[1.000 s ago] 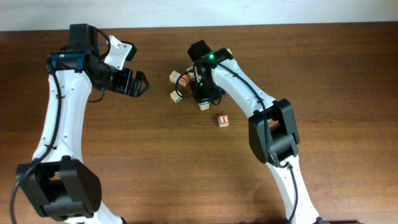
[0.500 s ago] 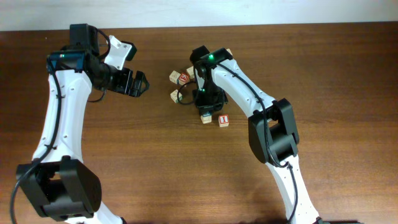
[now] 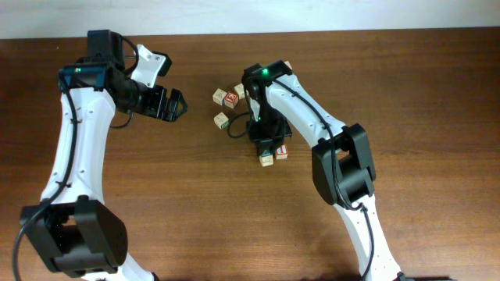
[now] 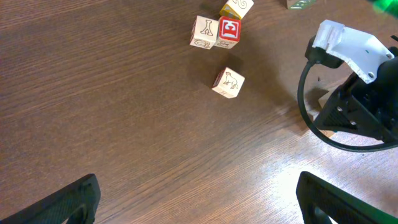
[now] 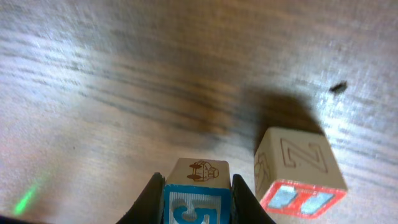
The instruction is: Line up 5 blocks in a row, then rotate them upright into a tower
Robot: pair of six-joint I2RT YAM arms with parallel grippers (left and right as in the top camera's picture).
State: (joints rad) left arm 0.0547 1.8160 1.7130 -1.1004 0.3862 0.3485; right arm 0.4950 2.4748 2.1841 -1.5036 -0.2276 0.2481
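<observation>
Several small pale-wood blocks lie scattered at mid-table, not in a line. My right gripper (image 3: 266, 155) is shut on a blue-marked cube (image 5: 198, 194), a small engraved picture on its top face. Just right of it stands a red-marked cube (image 5: 300, 171), also seen from overhead (image 3: 281, 151), a narrow gap between the two. Further back are a plain cube (image 3: 219, 97) touching a red-faced cube (image 3: 231, 98), and a lone plain cube (image 3: 222, 120). My left gripper (image 3: 173, 104) hangs open to the left of them, fingers (image 4: 69, 200) wide apart over bare wood.
The left wrist view shows the plain and red pair (image 4: 215, 31), a yellowish cube (image 4: 237, 7) behind it, the lone cube (image 4: 228, 82), and the right arm with its black cable (image 4: 348, 93) at the right. The table is dark brown wood (image 3: 156, 203).
My right gripper has carried the blue-marked cube from the back cluster toward the front, ending beside the red-marked cube. The left arm has not moved.
</observation>
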